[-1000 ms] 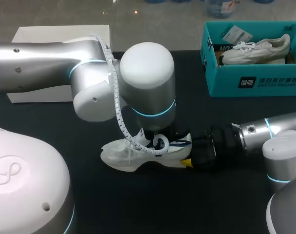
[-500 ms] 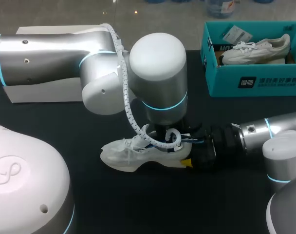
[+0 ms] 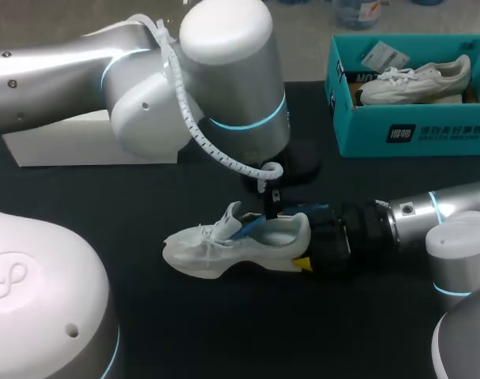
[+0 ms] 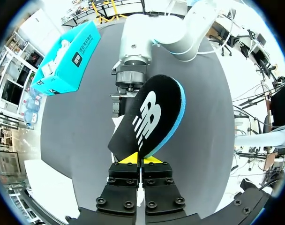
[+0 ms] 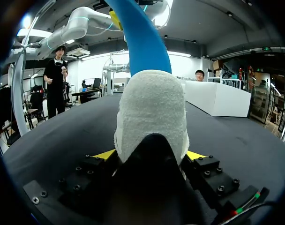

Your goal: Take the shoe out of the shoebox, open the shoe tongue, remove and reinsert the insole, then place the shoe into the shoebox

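Black tabletop (image 3: 106, 207) bears white shoe (image 3: 208, 253), teal shoebox (image 3: 414, 136)

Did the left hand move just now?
Yes. The left hand rose away from the shoe, which stayed put, pulling the insole up with it.

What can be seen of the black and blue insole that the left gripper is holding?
The black foam insole has a white printed mark on its top face and a bright blue underside that shows along one edge. It looks thin and slightly bent. The left gripper is shut on one side edge, with a yellow tip on each face. The insole is tilted above the white knit shoe. In the head view its blue far end seems to reach into the shoe's opening.
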Robot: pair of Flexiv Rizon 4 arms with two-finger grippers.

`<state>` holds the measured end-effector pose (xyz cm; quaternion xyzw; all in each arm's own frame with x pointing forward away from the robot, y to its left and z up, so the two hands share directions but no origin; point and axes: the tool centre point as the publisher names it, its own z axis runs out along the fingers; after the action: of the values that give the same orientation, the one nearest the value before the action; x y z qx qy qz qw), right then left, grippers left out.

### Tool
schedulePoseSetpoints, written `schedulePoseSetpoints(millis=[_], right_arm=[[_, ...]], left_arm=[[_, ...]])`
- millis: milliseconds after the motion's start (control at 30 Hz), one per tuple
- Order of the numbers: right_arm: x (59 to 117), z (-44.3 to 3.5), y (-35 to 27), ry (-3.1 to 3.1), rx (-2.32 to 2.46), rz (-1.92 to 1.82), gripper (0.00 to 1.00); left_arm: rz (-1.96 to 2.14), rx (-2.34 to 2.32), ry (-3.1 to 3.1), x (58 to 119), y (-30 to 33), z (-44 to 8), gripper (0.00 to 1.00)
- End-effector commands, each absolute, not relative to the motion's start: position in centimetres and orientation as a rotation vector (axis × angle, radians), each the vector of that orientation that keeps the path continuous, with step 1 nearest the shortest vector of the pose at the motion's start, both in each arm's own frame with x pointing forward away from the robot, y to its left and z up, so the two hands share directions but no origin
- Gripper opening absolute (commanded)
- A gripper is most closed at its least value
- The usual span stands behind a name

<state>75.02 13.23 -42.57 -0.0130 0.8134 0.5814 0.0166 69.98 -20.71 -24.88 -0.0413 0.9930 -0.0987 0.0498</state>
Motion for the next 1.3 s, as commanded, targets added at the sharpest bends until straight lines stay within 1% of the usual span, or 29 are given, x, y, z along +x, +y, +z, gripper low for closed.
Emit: schedulePoseSetpoints(millis=[33,233,367,400,467,567,633,700,800,933,1300], right_arm=[[74.8,-43.0,13.5,2.531,-0.037,1.803,0.00],[74.8,-43.0,13.5,2.531,-0.037,1.803,0.00],[74.8,-43.0,13.5,2.531,-0.037,1.803,0.00],[74.8,-43.0,13.5,2.531,-0.037,1.803,0.00],[74.8,-43.0,13.5,2.531,-0.037,1.803,0.00],[74.8,-43.0,13.5,2.531,-0.037,1.803,0.00],[74.8,-43.0,13.5,2.531,-0.037,1.803,0.00],[74.8,-43.0,13.5,2.531,-0.037,1.803,0.00],[74.8,-43.0,13.5,2.531,-0.037,1.803,0.00],[74.8,-43.0,13.5,2.531,-0.037,1.803,0.00],[74.8,-43.0,13.5,2.531,-0.037,1.803,0.00]], left_arm=[[-0.298,-0.123,3.029,69.9,-20.8,-25.9,0.00],[-0.258,-0.130,3.027,69.6,-20.8,-27.3,0.00],[-0.241,-0.126,3.028,69.6,-20.7,-28.0,0.22],[-0.239,-0.125,3.028,69.6,-20.7,-28.1,0.23],[-0.238,-0.122,3.030,69.6,-20.6,-28.4,0.21],[-0.237,-0.120,3.031,69.9,-20.6,-28.8,0.20],[-0.239,-0.121,3.031,70.0,-20.5,-29.0,0.21],[-0.250,-0.123,3.032,70.1,-20.3,-29.1,0.25],[-0.264,-0.130,3.035,70.4,-20.2,-29.2,0.27],[-0.274,-0.140,3.037,70.6,-20.2,-29.3,0.27],[-0.263,-0.072,3.035,70.1,-20.2,-30.2,0.23]])
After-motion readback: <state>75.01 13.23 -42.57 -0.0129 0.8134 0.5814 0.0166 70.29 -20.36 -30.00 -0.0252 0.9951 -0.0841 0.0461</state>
